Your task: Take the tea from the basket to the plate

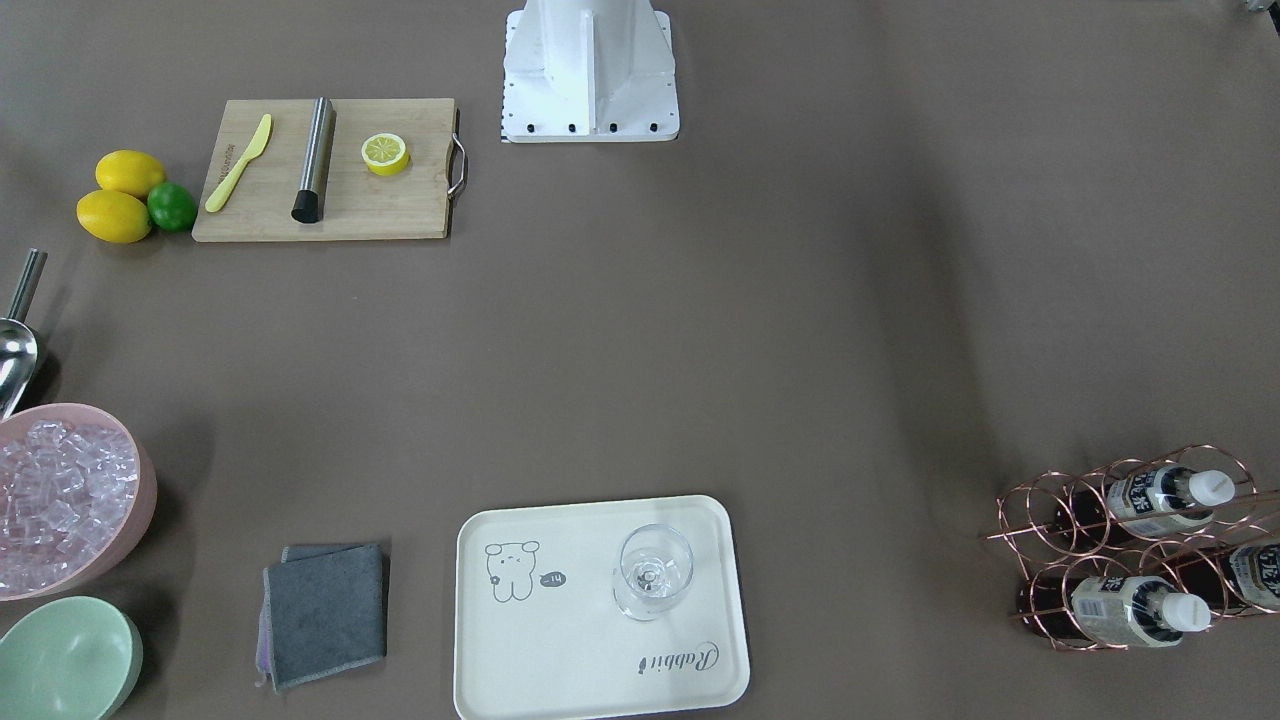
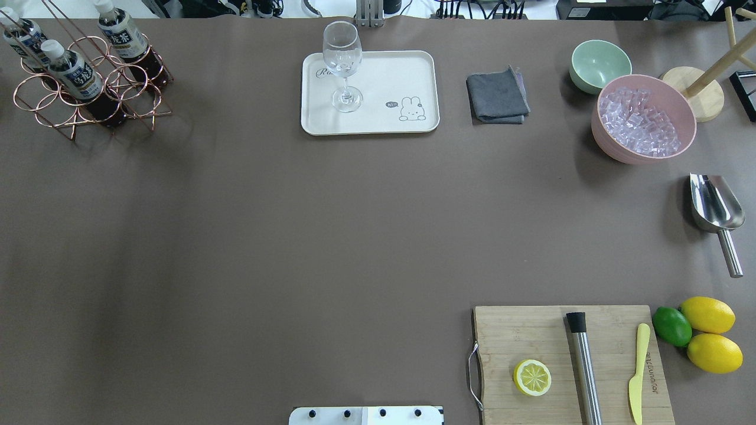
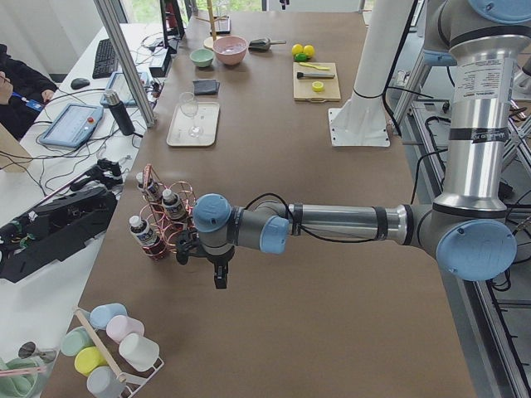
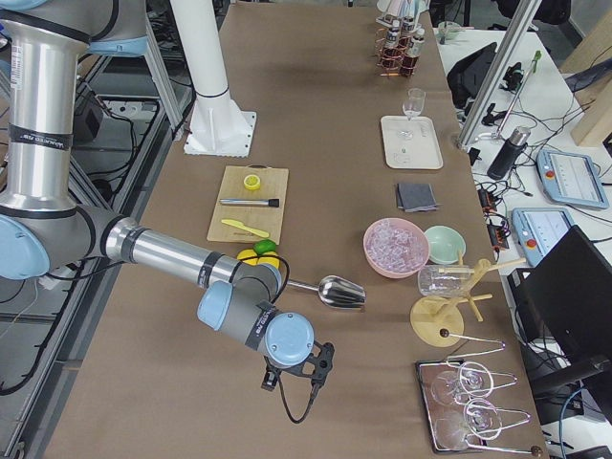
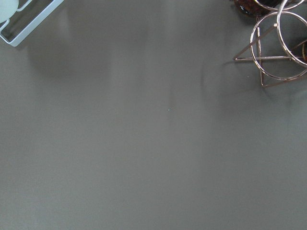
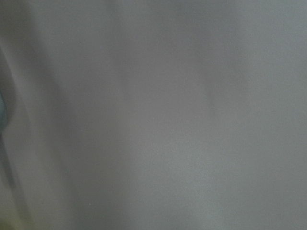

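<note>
Three tea bottles (image 2: 121, 35) (image 2: 71, 71) (image 2: 20, 35) with white caps sit in the rose-gold wire basket (image 2: 88, 100) at the table's far left corner; they also show in the front view (image 1: 1165, 495). The cream plate (image 2: 378, 118) with the rabbit drawing lies at the far middle and carries a wine glass (image 2: 342, 65). My left gripper (image 3: 217, 278) hangs over the table just beside the basket (image 3: 162, 211); I cannot tell its jaw state. My right gripper (image 4: 320, 361) hovers over the table's right end, state unclear. Basket rings (image 5: 280, 48) show in the left wrist view's corner.
A grey cloth (image 2: 497, 97), a mint-green bowl (image 2: 599, 65), a pink bowl of ice (image 2: 644, 118) and a metal scoop (image 2: 716, 206) lie at the right. A cutting board (image 2: 570, 363) holds a lemon half, a muddler and a knife; lemons and a lime (image 2: 671, 326) lie beside it.
</note>
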Motion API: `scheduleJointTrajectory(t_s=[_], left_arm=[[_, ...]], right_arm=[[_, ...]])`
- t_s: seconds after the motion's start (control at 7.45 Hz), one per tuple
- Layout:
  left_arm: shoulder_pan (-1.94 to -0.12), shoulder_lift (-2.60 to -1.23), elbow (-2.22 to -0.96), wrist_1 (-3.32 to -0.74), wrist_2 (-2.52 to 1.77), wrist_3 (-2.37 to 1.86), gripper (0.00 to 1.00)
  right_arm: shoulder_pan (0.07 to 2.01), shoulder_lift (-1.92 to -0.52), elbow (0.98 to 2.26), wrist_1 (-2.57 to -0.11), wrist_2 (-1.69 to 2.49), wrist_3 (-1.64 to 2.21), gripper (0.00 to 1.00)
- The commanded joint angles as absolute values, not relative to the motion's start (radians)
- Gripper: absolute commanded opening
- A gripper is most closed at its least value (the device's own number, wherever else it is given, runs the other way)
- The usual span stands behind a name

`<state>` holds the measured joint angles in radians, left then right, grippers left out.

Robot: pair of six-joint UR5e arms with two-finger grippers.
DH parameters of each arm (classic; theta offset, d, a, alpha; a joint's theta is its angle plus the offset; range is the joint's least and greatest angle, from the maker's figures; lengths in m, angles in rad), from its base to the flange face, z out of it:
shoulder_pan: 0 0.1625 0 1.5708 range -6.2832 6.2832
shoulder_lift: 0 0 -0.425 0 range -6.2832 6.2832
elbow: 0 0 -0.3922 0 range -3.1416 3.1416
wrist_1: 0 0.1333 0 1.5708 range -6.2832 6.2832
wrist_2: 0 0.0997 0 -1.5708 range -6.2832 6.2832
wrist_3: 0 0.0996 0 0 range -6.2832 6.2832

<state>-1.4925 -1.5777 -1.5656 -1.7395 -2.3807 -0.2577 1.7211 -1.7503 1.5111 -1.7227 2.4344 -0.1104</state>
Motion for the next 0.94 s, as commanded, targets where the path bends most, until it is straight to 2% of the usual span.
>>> scheduleJointTrajectory(t_s=[0.0,0.81], left_arm=[[-1.493,-1.578,-1.566,-1.738,-2.381,-0.258,0.98],[-1.493,-1.568,-1.588,-1.738,-2.379,-0.258,0.98]], right_arm=[[1.721,-1.75,1.511,-1.723,2.434,-0.11,1.0],[1.721,-1.749,1.49,-1.723,2.434,-0.109,1.0]])
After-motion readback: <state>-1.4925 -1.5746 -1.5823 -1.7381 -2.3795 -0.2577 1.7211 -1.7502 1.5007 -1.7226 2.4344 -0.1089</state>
